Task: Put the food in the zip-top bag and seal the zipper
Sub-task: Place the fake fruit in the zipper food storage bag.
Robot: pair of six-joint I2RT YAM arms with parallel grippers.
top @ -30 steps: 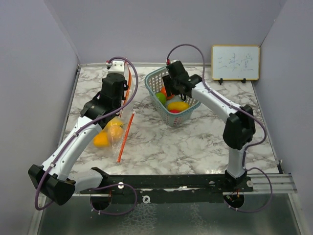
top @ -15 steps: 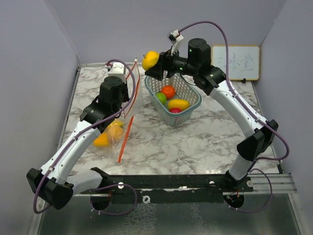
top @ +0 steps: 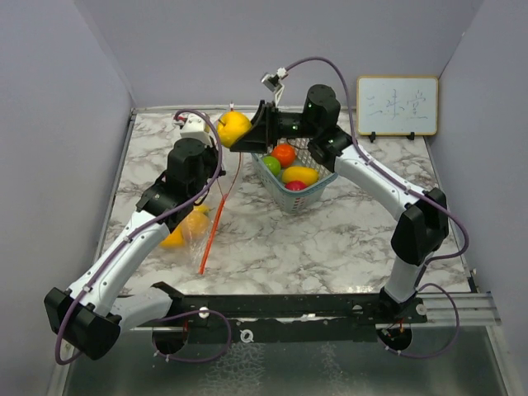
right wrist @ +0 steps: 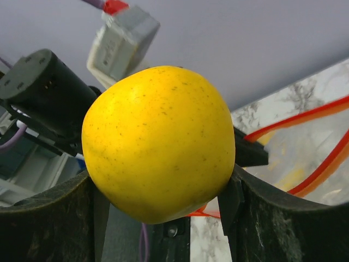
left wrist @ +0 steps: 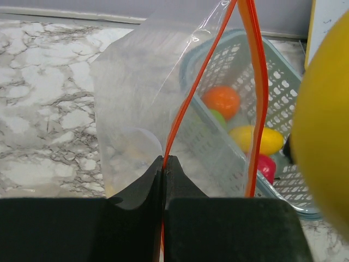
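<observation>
My left gripper [top: 213,175] is shut on one orange zipper strip of the clear zip-top bag [top: 198,223] and holds its mouth up and open; the pinch shows in the left wrist view [left wrist: 164,164]. A yellow and an orange piece of food [top: 183,229] lie inside the bag. My right gripper [top: 247,136] is shut on a round yellow fruit [top: 231,127] in the air, just above and behind the bag's mouth. The fruit fills the right wrist view [right wrist: 158,142] and shows at the right edge of the left wrist view [left wrist: 327,125].
The pale blue lattice basket [top: 318,188] stands right of the bag, holding orange [top: 285,154], green [top: 271,163], yellow [top: 300,175] and red [top: 294,186] food. A small whiteboard [top: 397,106] leans on the back wall at right. Side walls close in the table.
My right gripper lifted the yellow fruit out of the basket and carried it left to the bag's mouth. My left gripper kept its hold on the zipper strip and shifted slightly.
</observation>
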